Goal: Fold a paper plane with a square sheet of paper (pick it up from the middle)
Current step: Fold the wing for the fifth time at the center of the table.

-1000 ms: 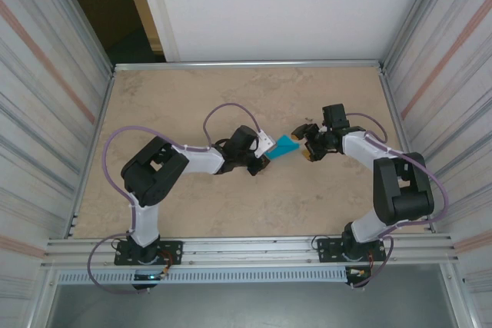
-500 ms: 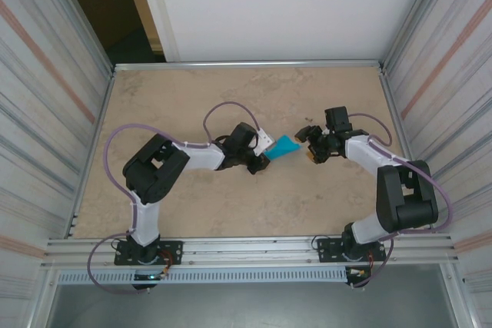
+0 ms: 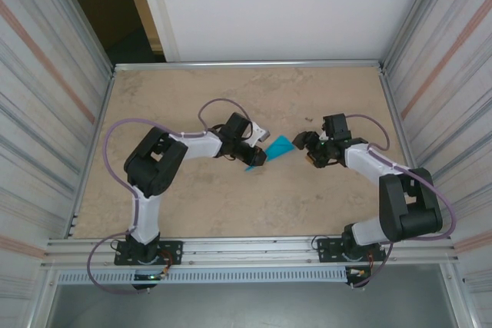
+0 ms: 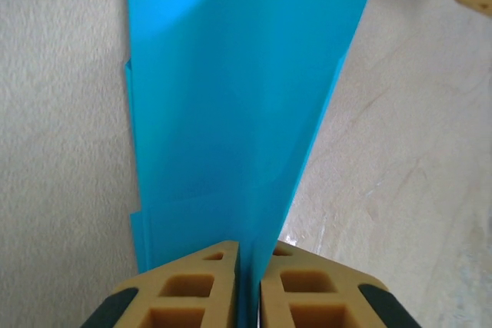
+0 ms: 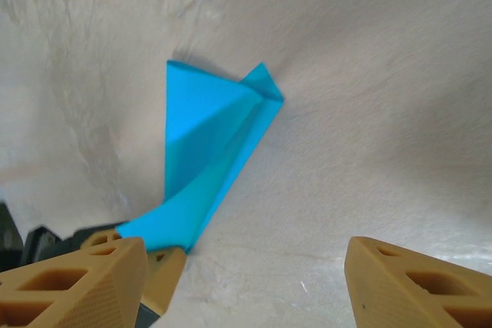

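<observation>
**Item 1, left of centre, top view:** left gripper (image 3: 260,156). The jaws are drawn narrow and pinch the paper plane (image 3: 280,147) by its slim end. In the left wrist view the gripper (image 4: 246,291) sits at the bottom edge, with the blue paper clamped in the slit between its jaws.

**Item 2, centre:** the paper plane, cyan-blue and creased. It fans from the lower middle to the top of the left wrist frame, above the beige table (image 3: 192,90). Contact with the table cannot be told.

**Item 3, right of centre:** right gripper (image 3: 305,150). The jaws are spread wide and hold nothing. The plane's broad end lies just beside them, apart. In the right wrist view the plane (image 5: 207,144) lies centre-left, beyond the jaws.
</observation>
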